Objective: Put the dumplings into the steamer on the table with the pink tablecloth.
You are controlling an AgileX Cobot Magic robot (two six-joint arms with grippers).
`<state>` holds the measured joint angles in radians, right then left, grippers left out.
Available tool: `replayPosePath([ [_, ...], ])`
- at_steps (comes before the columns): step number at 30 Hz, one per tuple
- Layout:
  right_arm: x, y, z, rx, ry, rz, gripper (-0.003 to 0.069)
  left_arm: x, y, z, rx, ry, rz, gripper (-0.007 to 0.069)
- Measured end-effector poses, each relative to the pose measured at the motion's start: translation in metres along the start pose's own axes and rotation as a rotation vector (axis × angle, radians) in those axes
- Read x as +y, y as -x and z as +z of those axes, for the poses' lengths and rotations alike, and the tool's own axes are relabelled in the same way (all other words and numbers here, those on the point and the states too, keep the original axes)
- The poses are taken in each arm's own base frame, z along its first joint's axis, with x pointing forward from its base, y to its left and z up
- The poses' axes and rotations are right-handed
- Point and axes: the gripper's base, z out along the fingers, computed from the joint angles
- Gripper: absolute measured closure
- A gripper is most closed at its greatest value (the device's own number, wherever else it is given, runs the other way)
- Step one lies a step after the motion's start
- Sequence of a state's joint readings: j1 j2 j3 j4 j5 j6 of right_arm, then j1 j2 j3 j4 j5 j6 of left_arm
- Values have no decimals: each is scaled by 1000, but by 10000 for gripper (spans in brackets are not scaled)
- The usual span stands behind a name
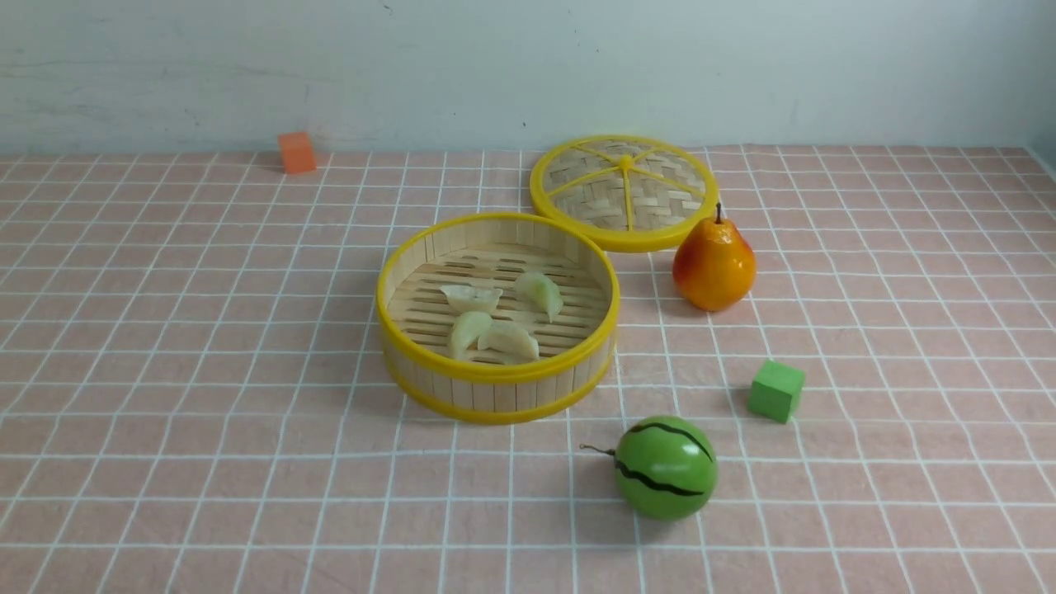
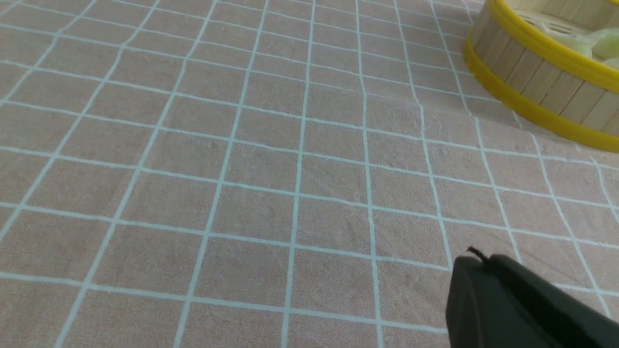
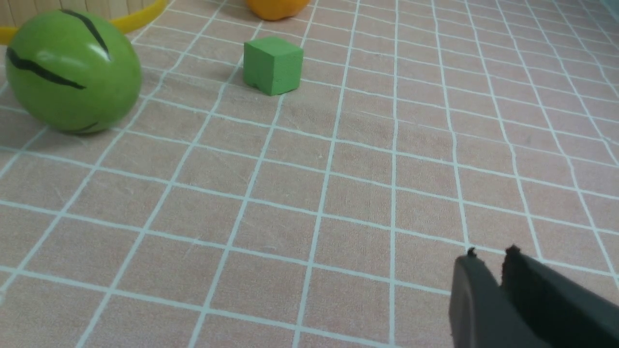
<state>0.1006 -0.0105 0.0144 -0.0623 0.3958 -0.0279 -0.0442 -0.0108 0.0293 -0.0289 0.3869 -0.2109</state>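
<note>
Bamboo slats make the round steamer [image 1: 497, 373], and only the front view shows four bumpy dumplings [image 1: 495, 318] inside. Wrist views show the left gripper [image 2: 476, 261] closed and empty. The right gripper [image 3: 491, 255] is open a crack, well away from the smooth green cube [image 3: 272, 65].

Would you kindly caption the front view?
Four dumplings rest in the open steamer beside its lid.

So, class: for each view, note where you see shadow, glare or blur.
Front view: soft shadows left of the melon and green cube, everything sharp. Right wrist view: soft shadow under the melon. Left wrist view: the steamer is slightly blurred.
</note>
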Motion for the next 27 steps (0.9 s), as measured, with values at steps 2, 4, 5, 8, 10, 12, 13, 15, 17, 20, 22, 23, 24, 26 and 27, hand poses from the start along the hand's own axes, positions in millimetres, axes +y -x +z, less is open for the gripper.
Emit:
replayPosePath([
  [2, 0, 0, 0, 0, 0, 0, 564, 0, 0, 0, 0, 0, 0, 635],
  [4, 0, 0, 0, 0, 0, 0, 564, 0, 0, 0, 0, 0, 0, 634],
  [5, 0, 0, 0, 0, 0, 0, 564, 0, 0, 0, 0, 0, 0, 631],
  [8, 0, 0, 0, 0, 0, 0, 564, 0, 0, 0, 0, 0, 0, 629],
  [10, 0, 0, 0, 0, 0, 0, 561, 0, 0, 0, 0, 0, 0, 627],
  [12, 0, 0, 0, 0, 0, 0, 558, 0, 0, 0, 0, 0, 0, 624],
  [13, 0, 0, 0, 0, 0, -1, 557, 0, 0, 0, 0, 0, 0, 624],
  [15, 0, 0, 0, 0, 0, -1, 552, 0, 0, 0, 0, 0, 0, 623],
  [17, 0, 0, 0, 0, 0, -1, 550, 0, 0, 0, 0, 0, 0, 622],
  [20, 0, 0, 0, 0, 0, -1, 545, 0, 0, 0, 0, 0, 0, 622],
  [22, 0, 0, 0, 0, 0, -1, 544, 0, 0, 0, 0, 0, 0, 622],
  [23, 0, 0, 0, 0, 0, -1, 543, 0, 0, 0, 0, 0, 0, 622],
  [24, 0, 0, 0, 0, 0, -1, 543, 0, 0, 0, 0, 0, 0, 622],
  [26, 0, 0, 0, 0, 0, -1, 540, 0, 0, 0, 0, 0, 0, 621],
  [27, 0, 0, 0, 0, 0, -1, 540, 0, 0, 0, 0, 0, 0, 621],
])
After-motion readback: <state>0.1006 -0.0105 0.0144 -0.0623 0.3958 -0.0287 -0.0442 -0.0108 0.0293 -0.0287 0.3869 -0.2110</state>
